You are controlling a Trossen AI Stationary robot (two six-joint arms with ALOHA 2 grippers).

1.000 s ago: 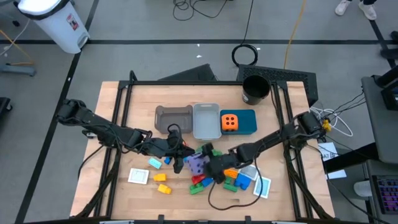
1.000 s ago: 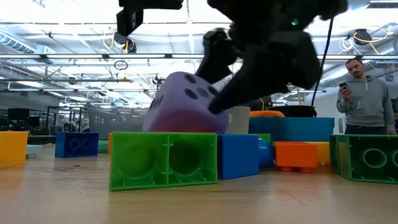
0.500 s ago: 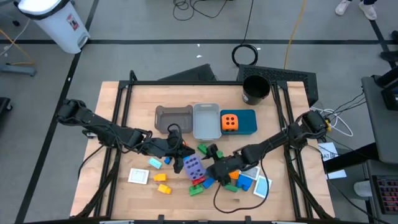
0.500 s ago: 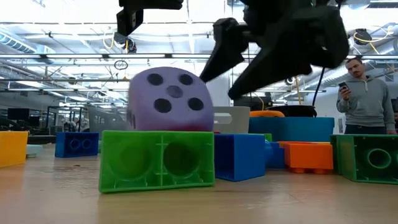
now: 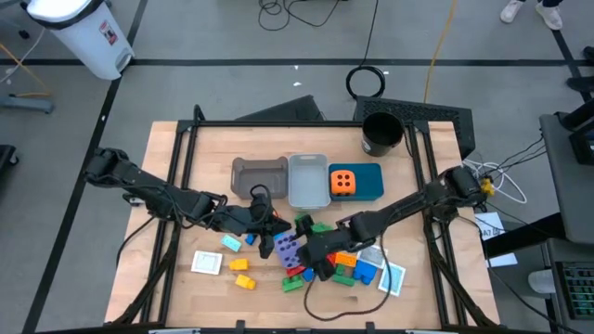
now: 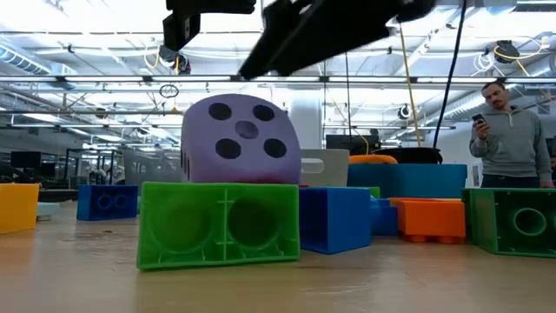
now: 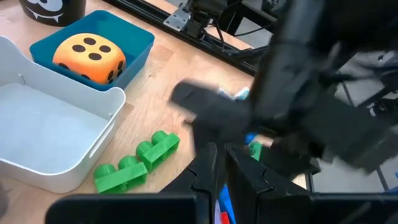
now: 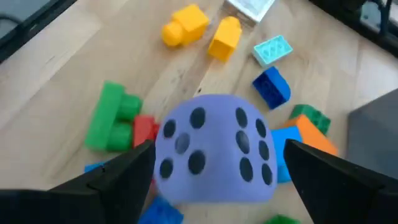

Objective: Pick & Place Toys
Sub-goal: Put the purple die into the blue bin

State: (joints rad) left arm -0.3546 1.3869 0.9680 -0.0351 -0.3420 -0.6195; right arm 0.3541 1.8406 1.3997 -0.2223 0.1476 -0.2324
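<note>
Swinging back over the purple cube [image 8: 214, 146], right gripper [image 5: 311, 252] straddled it wide open, gripping nothing; left gripper [image 7: 219, 163] stayed shut beside it, so pickup pended

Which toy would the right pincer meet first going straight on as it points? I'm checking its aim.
Most likely the purple dotted cube, centred between the open right pincer fingers; how far off is unclear.

around the purple dotted foam cube [image 5: 287, 245], small plastic bricks [image 5: 348, 266] crowd from three to six o'clock; the left gripper [image 5: 264, 234] blocks ten o'clock; bare wooden tabletop [image 5: 186, 195] lies beyond.
</note>
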